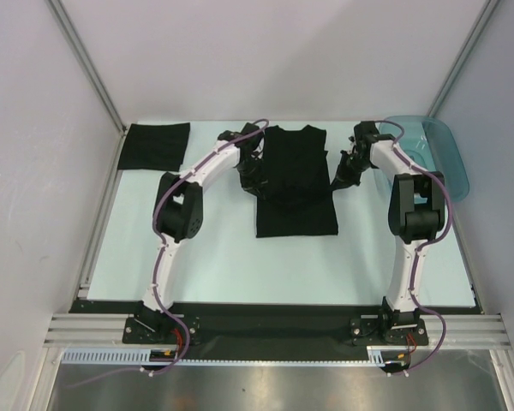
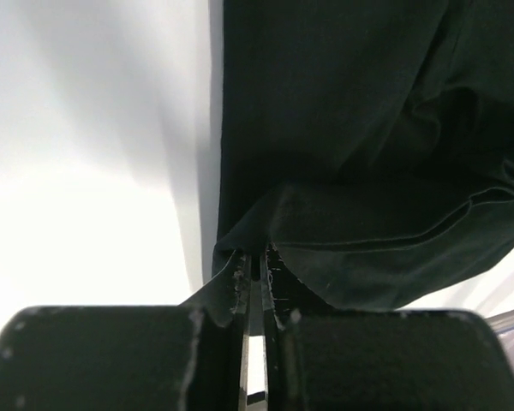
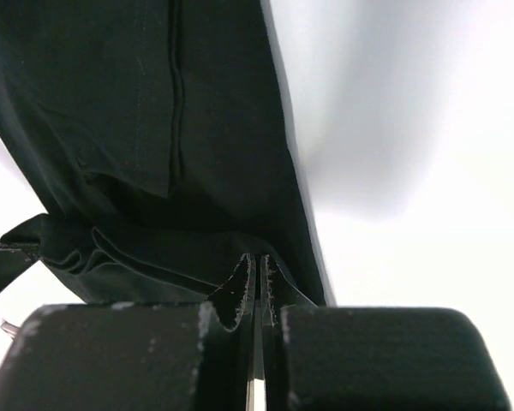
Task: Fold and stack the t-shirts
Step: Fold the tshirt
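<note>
The spread t-shirt (image 1: 295,184) lies on the pale counter (image 1: 283,265), collar toward the far side and hem toward the arm bases. Well to its left, at the far corner, a folded t-shirt (image 1: 155,145) rests apart from it. To its right, beyond the right arm (image 1: 392,158), sits a translucent teal tray (image 1: 445,158). The left fingers (image 2: 240,287) are pressed together on a fold of cloth at the spread t-shirt's left side edge. The right fingers (image 3: 240,291) pinch its right side edge in the same way. In both wrist views the cloth is bunched into creases just ahead of the pinch. The left arm (image 1: 207,167) and the right arm flank the spread t-shirt, elbows bent outward, wrists turned in toward it.
</note>
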Robot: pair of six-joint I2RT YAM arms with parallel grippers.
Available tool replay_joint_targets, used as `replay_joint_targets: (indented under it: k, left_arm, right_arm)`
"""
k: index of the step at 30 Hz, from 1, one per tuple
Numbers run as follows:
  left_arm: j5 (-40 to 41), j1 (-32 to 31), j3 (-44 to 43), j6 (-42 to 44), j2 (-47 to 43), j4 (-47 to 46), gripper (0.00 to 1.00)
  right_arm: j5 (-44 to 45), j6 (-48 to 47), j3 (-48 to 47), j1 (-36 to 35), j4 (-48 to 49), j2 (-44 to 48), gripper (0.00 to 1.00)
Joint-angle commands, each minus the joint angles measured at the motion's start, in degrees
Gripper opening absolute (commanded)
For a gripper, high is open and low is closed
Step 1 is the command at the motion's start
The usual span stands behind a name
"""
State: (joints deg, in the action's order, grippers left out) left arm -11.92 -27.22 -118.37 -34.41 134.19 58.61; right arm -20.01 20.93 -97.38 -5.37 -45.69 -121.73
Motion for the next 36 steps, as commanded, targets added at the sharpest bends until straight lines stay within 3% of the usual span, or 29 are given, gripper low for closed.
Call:
replay_joint_targets:
  k: [1,4,6,7,11,13,14,15,20,23,26,30,36]
  left_arm:
    - [-2.0,0.2,-5.2,1.0,1.3,-1.2,0.08]
    - [-1.6,0.3,-9.8,1.6,3.6,1.1,0.1]
    - [-1.3,0.7,-10.1,2.1,3.8,1.2,0.17]
    - [-0.8,0.8,-10.0,2.3,3.2,1.1,0.25]
    - [11.1,0.9,-9.6,3.9,-1.1,3.3,0.53]
    - [14.5,0.9,-5.2,4.5,-4.8,2.3,0.69]
    - [15.1,0.9,-3.0,4.9,-8.8,1.7,0.7]
    - [14.5,0.9,2.3,5.2,-10.9,0.7,0.7]
    - [5.1,0.9,28.4,6.7,-25.7,-11.2,0.71]
    - [-5.2,0.9,37.7,6.4,-29.3,-19.7,0.72]
    - [-10.4,0.7,48.0,3.5,-32.1,-27.0,0.73]
    - [-12.7,0.6,50.7,0.1,-31.3,-31.7,0.73]
    - [-10.5,0.7,49.5,-1.6,-27.8,-28.5,0.72]
  right_arm:
    - [0.1,-0.4,-2.7,0.7,-0.4,-0.3,0.0]
    - [-0.5,-0.3,-2.8,1.1,0.2,-0.4,0.0]
    - [-1.0,-0.4,-2.8,1.4,1.5,-0.3,0.06]
    - [-1.1,-1.1,-2.9,1.5,1.9,-0.4,0.1]
    - [0.4,-2.4,-4.4,2.2,-0.9,0.6,0.42]
    - [2.2,-2.9,-1.7,2.3,-0.8,3.2,0.52]
    - [2.8,-3.1,-0.5,2.3,-0.9,4.4,0.62]
    - [3.3,-3.2,0.8,2.5,-1.3,7.3,0.64]
    - [-0.7,-3.3,18.1,2.4,2.9,17.7,0.65]
    - [-2.2,-3.3,27.0,2.6,5.7,23.8,0.67]
    - [-4.5,-2.7,31.5,2.9,8.2,26.6,0.68]
    - [-8.6,0.5,37.3,2.9,13.6,26.3,0.67]
    - [-8.3,1.5,40.0,3.0,15.3,26.1,0.66]
